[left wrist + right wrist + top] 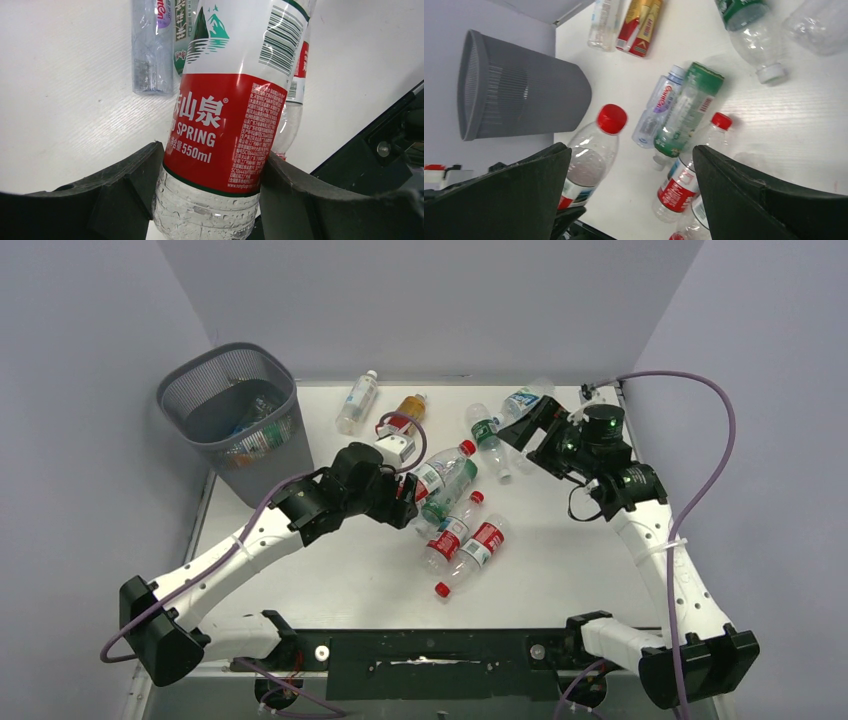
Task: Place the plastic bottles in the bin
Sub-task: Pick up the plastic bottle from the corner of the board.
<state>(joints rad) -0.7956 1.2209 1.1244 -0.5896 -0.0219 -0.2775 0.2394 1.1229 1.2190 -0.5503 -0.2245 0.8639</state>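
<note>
Holding in my left pincer (212,167): a red-label bottle (225,125), my fingers (125,190) pressed on both flanks at the label's lower edge, close to its base.
Long axis: seen from overhead, it runs from my left wrist out toward the far right; in my wrist view it stretches straight away from me.
Pointing: the red cap (467,447) leads, aimed at my right arm; the base sits nearest my wrist.
Lift: it is clear of the counter (350,570).
Right pincer (520,425): jaws spread wide with nothing between them, hanging over the far-right bottles.
Bin (262,455): upright at the far-left corner, well apart from the held bottle, with some bottles inside.
Neighbour: a green-label bottle (447,495) lies just beside mine, roughly parallel.
Nearer me: two more red-labelled ones (470,540) lie side by side, caps at opposite ends.
Far edge: a white-capped bottle (357,402) and an amber bottle (406,415) lie near the bin.
</note>
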